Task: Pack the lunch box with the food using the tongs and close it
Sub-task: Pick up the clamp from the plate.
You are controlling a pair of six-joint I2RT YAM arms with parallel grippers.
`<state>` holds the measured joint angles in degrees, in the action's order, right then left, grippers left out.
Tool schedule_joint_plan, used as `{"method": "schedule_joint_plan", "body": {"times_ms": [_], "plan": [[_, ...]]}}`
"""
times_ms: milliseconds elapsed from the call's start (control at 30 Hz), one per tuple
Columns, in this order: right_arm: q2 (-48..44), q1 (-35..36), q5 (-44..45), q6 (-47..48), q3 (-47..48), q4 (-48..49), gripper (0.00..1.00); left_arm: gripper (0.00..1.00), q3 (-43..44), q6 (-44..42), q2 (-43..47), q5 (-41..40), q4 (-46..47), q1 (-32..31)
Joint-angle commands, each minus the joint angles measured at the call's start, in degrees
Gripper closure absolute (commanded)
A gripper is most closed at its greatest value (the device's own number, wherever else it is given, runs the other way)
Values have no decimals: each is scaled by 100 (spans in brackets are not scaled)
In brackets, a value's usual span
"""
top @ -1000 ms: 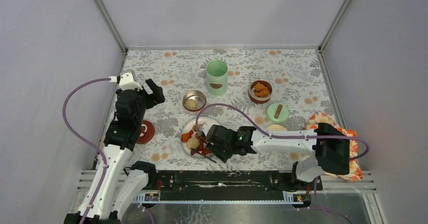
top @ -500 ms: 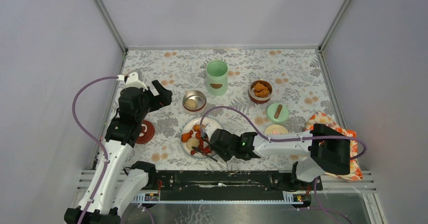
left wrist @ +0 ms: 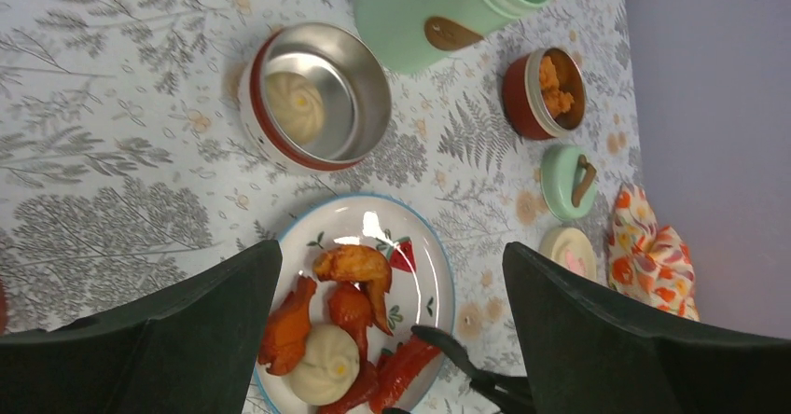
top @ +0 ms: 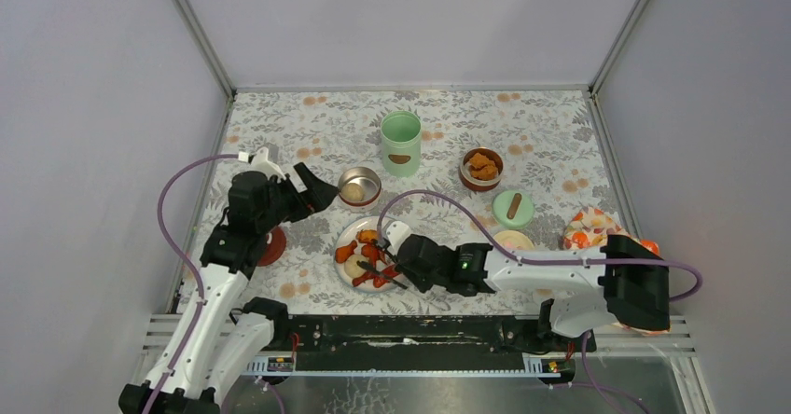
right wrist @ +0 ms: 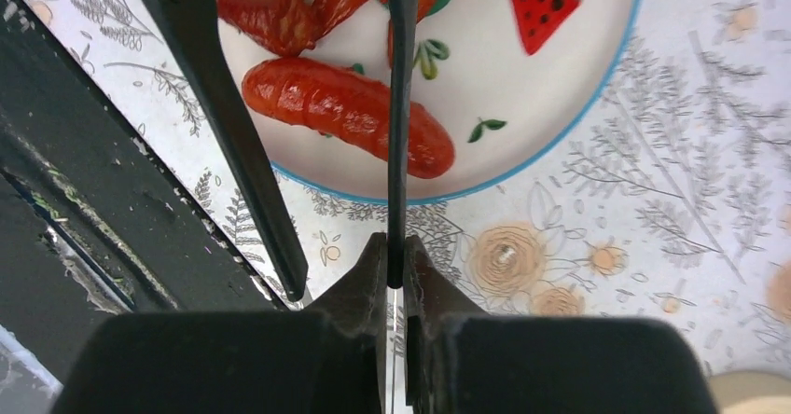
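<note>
The tongs [right wrist: 401,106] reach over the white plate [right wrist: 569,69], one arm crossing a glossy red sausage [right wrist: 345,111]. My right gripper [right wrist: 396,265] is shut on that arm; the other arm [right wrist: 224,106] splays left. From above, the right gripper [top: 399,263] sits at the plate's [top: 347,233] near right rim. The plate holds orange chunks [left wrist: 359,265], a pale ball [left wrist: 322,377] and sausages. My left gripper [left wrist: 390,251] hangs open just left of the steel bowl with the pale ball, holding nothing. The mint-green jar [top: 400,142] stands open behind. One steel bowl [top: 359,186] holds a pale ball, another [top: 481,168] orange chunks.
A green lid with a brown knob [top: 512,207] and a cream lid [top: 511,240] lie right of the plate. The left arm partly hides a dark-red lid [top: 272,246]. A patterned cloth [top: 592,227] lies far right. The black rail [right wrist: 75,200] runs along the near table edge.
My right gripper has shut on the tongs and barely moved at the plate's edge. The left arm has swung right and now hangs beside the steel bowl with the pale ball, still open.
</note>
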<state>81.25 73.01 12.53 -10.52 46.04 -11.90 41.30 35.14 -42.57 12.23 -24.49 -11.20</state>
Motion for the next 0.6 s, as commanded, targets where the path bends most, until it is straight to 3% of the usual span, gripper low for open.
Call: {"method": "schedule_joint_plan", "body": {"times_ms": [0, 200, 567], "plan": [[-483, 39, 700, 53, 450, -199, 100, 4, -185, 305, 182, 477, 128, -143], [-502, -103, 1473, -267, 878, -497, 100, 4, -497, 757, 636, 581, 453, -350], [-306, -738, 1195, -1083, 1488, -647, 100, 4, -1515, 1969, 1139, 721, 2021, -731]]}}
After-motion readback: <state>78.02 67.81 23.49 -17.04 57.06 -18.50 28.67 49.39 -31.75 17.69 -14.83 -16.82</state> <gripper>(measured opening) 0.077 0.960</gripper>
